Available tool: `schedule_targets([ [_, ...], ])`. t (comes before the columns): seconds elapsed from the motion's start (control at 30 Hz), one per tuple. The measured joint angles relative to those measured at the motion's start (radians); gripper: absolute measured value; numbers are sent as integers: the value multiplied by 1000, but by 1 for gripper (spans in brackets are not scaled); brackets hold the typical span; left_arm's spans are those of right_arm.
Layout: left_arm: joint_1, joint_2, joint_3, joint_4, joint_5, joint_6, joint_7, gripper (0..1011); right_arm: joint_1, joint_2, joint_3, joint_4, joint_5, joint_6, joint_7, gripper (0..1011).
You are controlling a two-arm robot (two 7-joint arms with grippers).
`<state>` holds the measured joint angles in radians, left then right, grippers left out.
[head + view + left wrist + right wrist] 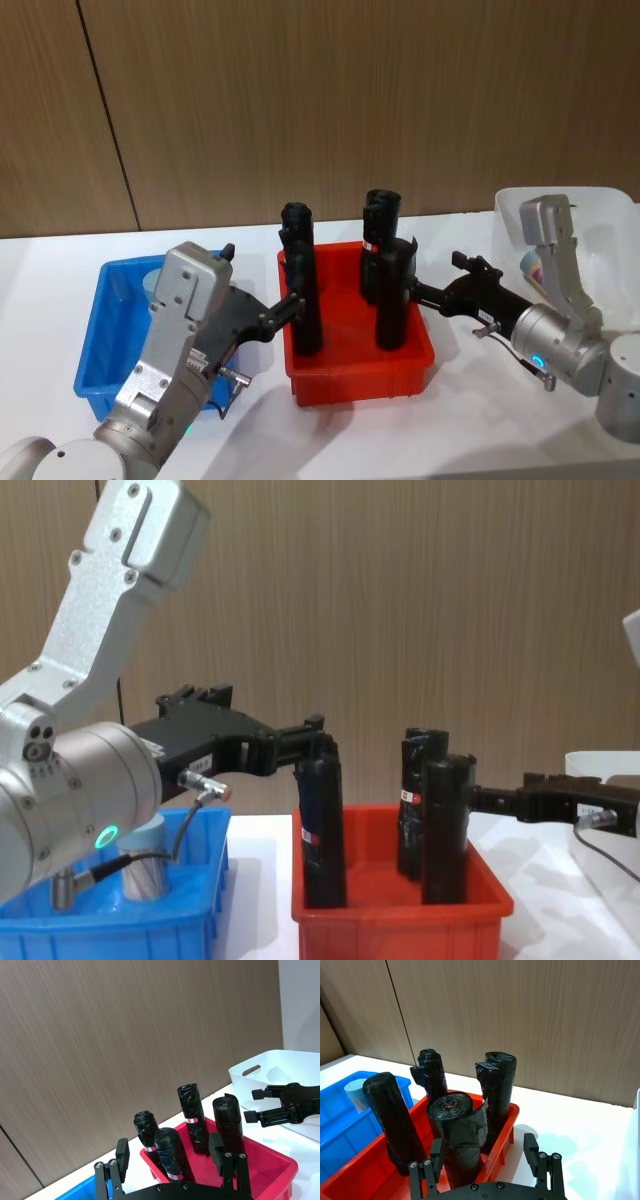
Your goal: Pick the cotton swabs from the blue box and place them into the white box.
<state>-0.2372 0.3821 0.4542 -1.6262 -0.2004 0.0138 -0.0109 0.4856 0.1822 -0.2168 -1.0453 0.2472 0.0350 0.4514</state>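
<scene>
Left gripper [290,305]:
- Hovering with the jaws spread wide, holding nothing.
- Pointing toward the nearest of the black cylinders [305,290], with the fingertips [122,1152] just beside its upper part, standing over the near edge of the red bin [360,385].
- Lying back of the fingertips, under the wrist and forearm: the blue box [100,330], with one jar of the cotton swabs [145,870] standing upright inside it, pale blue lid up.

Right gripper [438,278]:
- Hovering with the jaws likewise spread, gripping nothing.
- Facing the black cylinders from the opposite side of the red bin, fingertips near the closest cylinder but apart from it.
- Standing behind this gripper, beside its arm: the white box [600,215].
- Showing inside the white box a pale rounded item [533,265], partly hidden by the arm; not possible to tell whether this is a jar already delivered.

Progress, as a judgement:
- Waiting in the blue box: at least one jar, not yet picked.
- Carrying nothing in either gripper, so no transfer under way.
- Judging the task unfinished: lifting that jar out of the blue box and setting it into the white box both left to do.
- Needing the left gripper back over the blue box, since it is aimed at the red bin, away from the jar.
</scene>
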Motion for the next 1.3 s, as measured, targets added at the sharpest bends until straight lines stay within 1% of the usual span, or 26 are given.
schedule_targets([
  [0.27, 0, 0, 0, 0, 0, 0, 0, 1004, 21, -3, 5, 39, 20, -12, 24, 1002],
  [0.63, 0, 0, 0, 0, 0, 0, 0, 1004, 54, -11, 2, 97, 36, -43, 81, 1002],
  [0.93, 0, 0, 0, 0, 0, 0, 0, 1004, 81, -19, -6, 143, 38, -68, 107, 1002],
  [1.3, 0, 0, 0, 0, 0, 0, 0, 1004, 115, -31, -15, 200, 29, -97, 118, 1001],
])
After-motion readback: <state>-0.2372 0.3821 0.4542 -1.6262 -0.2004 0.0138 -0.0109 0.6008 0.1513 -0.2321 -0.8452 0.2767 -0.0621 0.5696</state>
